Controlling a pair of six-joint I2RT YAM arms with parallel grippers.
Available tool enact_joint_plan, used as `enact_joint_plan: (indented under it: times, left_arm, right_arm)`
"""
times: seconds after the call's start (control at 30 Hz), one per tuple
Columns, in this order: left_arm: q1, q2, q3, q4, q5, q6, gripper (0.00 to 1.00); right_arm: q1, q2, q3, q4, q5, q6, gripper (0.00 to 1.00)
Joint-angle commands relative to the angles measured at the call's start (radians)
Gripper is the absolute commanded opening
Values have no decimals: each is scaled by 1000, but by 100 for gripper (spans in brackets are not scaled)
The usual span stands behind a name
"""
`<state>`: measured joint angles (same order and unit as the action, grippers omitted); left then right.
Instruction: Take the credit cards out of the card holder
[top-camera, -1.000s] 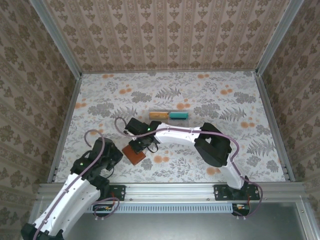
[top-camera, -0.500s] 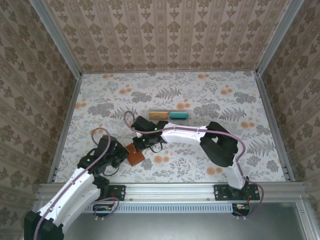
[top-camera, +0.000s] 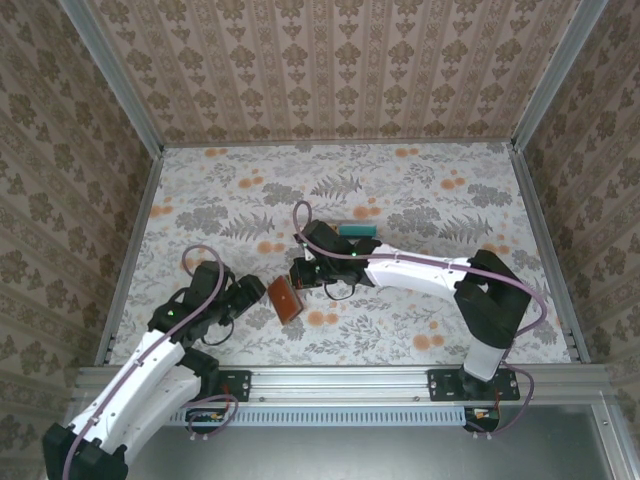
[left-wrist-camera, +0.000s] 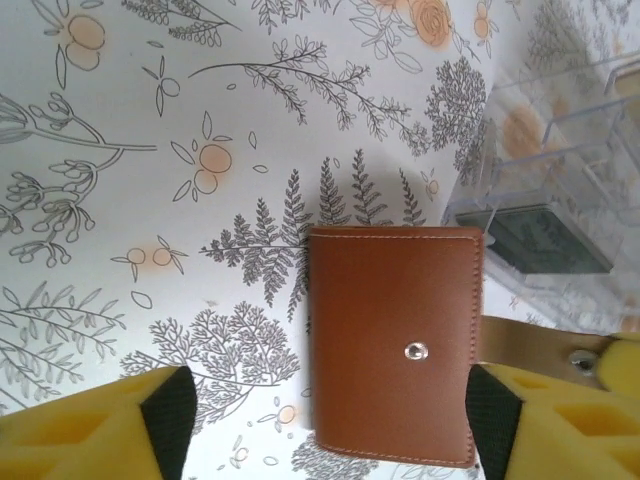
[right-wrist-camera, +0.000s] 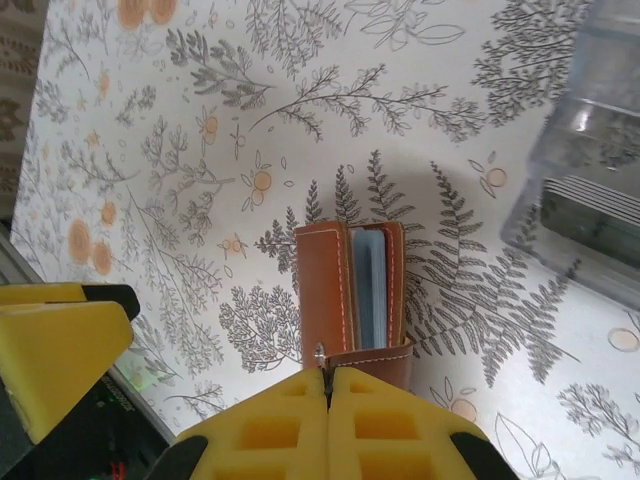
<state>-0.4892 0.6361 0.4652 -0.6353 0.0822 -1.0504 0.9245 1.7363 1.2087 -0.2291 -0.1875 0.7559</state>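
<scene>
The reddish-brown card holder (top-camera: 285, 298) lies between my two grippers at the near left of the table. My right gripper (top-camera: 302, 279) is shut on its snap strap (right-wrist-camera: 375, 355). The card holder (right-wrist-camera: 325, 290) is tilted there, and its grey-blue pockets (right-wrist-camera: 370, 285) show from the side. My left gripper (left-wrist-camera: 330, 412) is open, with the card holder (left-wrist-camera: 395, 345) just beyond its fingertips; I cannot tell whether they touch it. A teal card (top-camera: 357, 231) lies behind the right arm. A dark card (left-wrist-camera: 545, 240) lies in the clear tray (left-wrist-camera: 560, 170).
The clear plastic tray (right-wrist-camera: 590, 190) stands just beyond the card holder. The metal rail (top-camera: 340, 378) runs along the near edge. Patterned walls close off the left, back and right sides.
My left gripper has come forward and to the right, up to the card holder. My right gripper has moved right, pulling the card holder with it and tilting it.
</scene>
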Motion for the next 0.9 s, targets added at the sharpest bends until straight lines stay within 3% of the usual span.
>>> enact_joint_plan:
  times: [0.0,0.37,0.67,0.87]
  left_arm:
    - [3,5,30,-43,-19,39,79]
    - [5,10,47,-62,-16,63,84]
    - [6,75,83,-45,12,118,84]
    - [9,180,147,-33,60,193,84]
  right_arm:
    - [1,-71,-11,32,14,51,0]
    - [0,-155,-83,-7,88,72,0]
    - [-26,-337,-255,-168,340,139,0]
    - [-61,-476,-377,-272,433,245,0]
